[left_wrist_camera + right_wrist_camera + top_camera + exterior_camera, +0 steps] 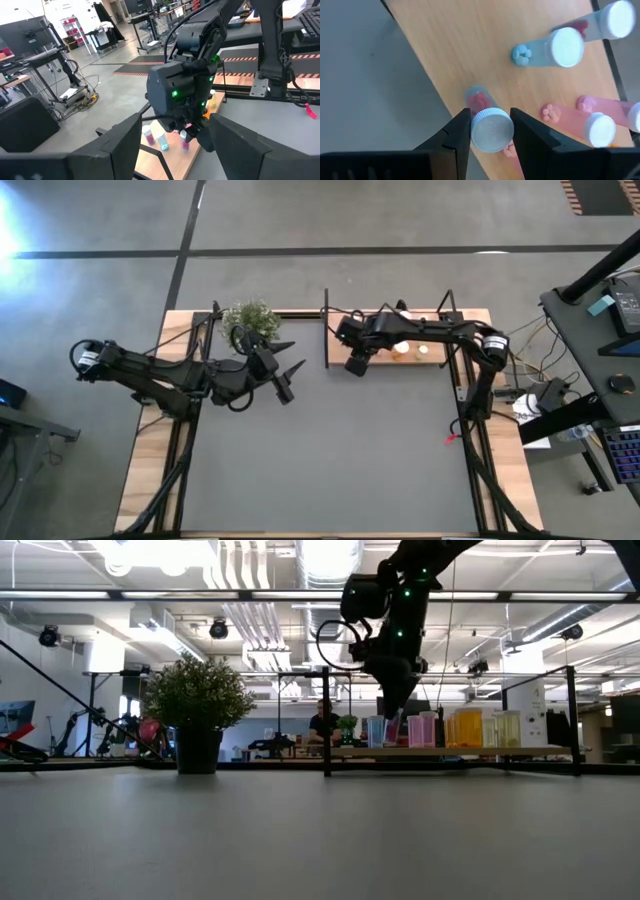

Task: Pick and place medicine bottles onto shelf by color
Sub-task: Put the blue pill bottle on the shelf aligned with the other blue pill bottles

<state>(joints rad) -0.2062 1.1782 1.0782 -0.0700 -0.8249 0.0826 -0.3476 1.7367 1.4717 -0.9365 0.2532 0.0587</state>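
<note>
At the tabletop's far edge, the shelf [437, 360] carries the standing bottles, and the right gripper [490, 131] hangs over its left end, fingers nearly closed around a white-capped pink bottle [489, 125] at the board's near edge. Best lower it straight until its base is flat before releasing, clear of the neighbouring blue bottle [551, 49]. The left gripper [287, 377] waits half open, holding nothing, beside the plant [251, 318].

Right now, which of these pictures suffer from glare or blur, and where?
High view: white glare at the left edge; bright spots wash out the bottles on the shelf. Low view: ceiling lights bloom overhead, and the plant is backlit and dark. Right wrist view: the right end effector and the capped bottle it grips look soft.
</note>
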